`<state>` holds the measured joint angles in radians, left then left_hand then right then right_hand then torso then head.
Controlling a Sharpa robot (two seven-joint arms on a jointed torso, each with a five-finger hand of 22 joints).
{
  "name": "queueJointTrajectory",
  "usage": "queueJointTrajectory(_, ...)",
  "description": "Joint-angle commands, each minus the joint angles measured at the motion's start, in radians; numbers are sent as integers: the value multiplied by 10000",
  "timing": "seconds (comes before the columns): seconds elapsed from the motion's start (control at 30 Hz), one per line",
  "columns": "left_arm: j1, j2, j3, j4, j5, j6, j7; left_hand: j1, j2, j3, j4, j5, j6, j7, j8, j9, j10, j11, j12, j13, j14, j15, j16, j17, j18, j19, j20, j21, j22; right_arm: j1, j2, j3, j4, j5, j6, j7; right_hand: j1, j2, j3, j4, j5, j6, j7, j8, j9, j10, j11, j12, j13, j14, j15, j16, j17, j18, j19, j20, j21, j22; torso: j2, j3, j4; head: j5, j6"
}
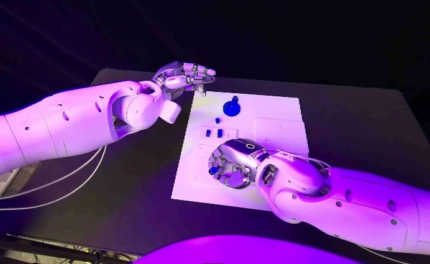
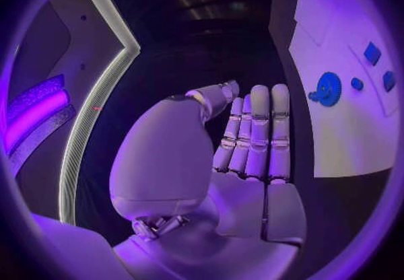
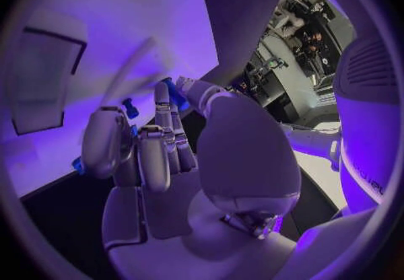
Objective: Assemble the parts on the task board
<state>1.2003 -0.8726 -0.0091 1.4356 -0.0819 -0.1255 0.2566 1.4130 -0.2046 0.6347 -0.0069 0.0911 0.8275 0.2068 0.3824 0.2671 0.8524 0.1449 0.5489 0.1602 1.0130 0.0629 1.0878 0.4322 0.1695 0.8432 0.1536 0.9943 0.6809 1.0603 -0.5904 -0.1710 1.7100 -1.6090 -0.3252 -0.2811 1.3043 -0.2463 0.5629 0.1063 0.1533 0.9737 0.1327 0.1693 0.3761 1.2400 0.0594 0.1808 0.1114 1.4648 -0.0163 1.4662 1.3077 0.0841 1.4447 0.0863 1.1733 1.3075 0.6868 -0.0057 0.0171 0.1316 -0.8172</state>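
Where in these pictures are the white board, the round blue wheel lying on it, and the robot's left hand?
task board point(image 1: 278, 121), head view, bare white surface near its right side.
blue wheel point(image 1: 232, 109), head view, middle of the disc.
left hand point(image 1: 184, 78), head view, middle of the hand.

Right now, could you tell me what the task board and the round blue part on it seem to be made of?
The task board looks like white rigid plastic or painted sheet, matte, with flat recessed panels and no glare. The round blue part looks like moulded plastic: uniform colour, toothed rim in the left wrist view, faint sheen. Neither is certain.
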Motion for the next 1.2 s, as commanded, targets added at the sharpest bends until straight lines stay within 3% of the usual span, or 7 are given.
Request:
queueJointTrajectory(0.03, 12, 7, 6, 28, -17, 164, 33, -18, 71, -56, -25, 61, -71, 31, 37, -16, -70, -1, 59, -9, -84, 14, -65, -12, 153, -58, 22, -51, -16, -15, -12, -11, -11, -137, 175, -152, 7, -104, -80, 15, -19, -140, 7, -98, -25, 31, -3, -74, 26, 620, 10, 35, 429, -112, -1, 24, -40, 1382, 4, 6, -1, -1, 23)
queueJointTrajectory(0.5, 12, 4, 6, 20, -21, 225, -6, -26, 75, -60, -30, 63, -88, 33, 50, -16, -117, 5, 61, -21, -97, 19, -72, -16, 154, -67, 29, -66, -26, -29, -181, -10, 193, -116, -682, 23, 145, -126, -1016, 205, -151, -1712, -261, -951, -389, 28, -155, -188, 371, 630, -120, 58, 458, -116, 41, -91, -91, 1421, 1, 14, 0, -38, 59)
queueJointTrajectory(0.7, 11, -1, 5, 13, -26, 250, -19, -27, 75, -61, -31, 63, -91, 34, 51, -17, -126, 7, 61, -22, -100, 20, -74, -17, 154, -69, 30, -68, -27, -7, -582, 42, 612, 110, -1399, 296, 1267, 380, -3033, 1051, -49, -3372, -545, -1077, -1066, 143, -237, -298, 716, 656, -194, 109, 539, -142, 132, -166, -19, 1515, -8, 5, -17, -93, 117)
queueJointTrajectory(0.83, 10, 2, -1, 10, -27, 267, -20, -27, 73, -61, -33, 63, -94, 34, 53, -17, -133, 8, 60, -24, -106, 21, -79, -18, 155, -72, 31, -71, -29, 143, -1022, 111, 886, 837, -1873, 666, 1587, 448, -3370, 1446, -25, -3115, -453, -997, -1008, 204, -254, -321, 804, 665, -206, 132, 580, -143, 144, -176, -35, 1534, -13, 3, -5, -186, 165)
queueJointTrajectory(0.93, 10, -2, -12, 12, -27, 278, -14, -27, 73, -61, -33, 63, -94, 34, 53, -17, -133, 8, 60, -24, -106, 21, -79, -18, 155, -72, 31, -71, -29, 381, -1511, 153, 1037, 2162, -2129, 1084, 1896, 472, -3233, 1592, 26, -1456, -13, -432, -541, 369, -169, -225, 927, 631, -149, 65, 438, -87, 35, -154, -423, 1450, -20, -1, -15, -253, 222)
queueJointTrajectory(1.03, 9, -12, -28, 5, -25, 281, -5, -30, 74, -62, -34, 62, -97, 36, 58, -17, -142, 10, 63, -26, -121, 24, -91, -23, 154, -79, 33, -78, -33, 656, -2087, 176, 1188, 3734, -2230, 1393, 2043, 432, -3018, 1636, 38, -984, 283, -150, -488, 478, 123, -13, 1109, 597, 82, 6, 318, -74, -36, -7, -656, 1404, -35, -10, -29, -358, 275)
queueJointTrajectory(1.2, 6, -38, -68, 1, -17, 262, 18, -30, 74, -62, -34, 62, -97, 36, 58, -17, -142, 10, 63, -26, -121, 24, -91, -23, 154, -79, 33, -78, -33, 1102, -3243, 189, 1539, 5549, -1857, 1408, 1480, 259, -3354, 1773, 189, -902, 162, 403, -369, 688, 18, 1441, 2376, 607, 22, 40, 352, -61, 9, 34, -569, 1470, -71, -13, -58, -629, 335)
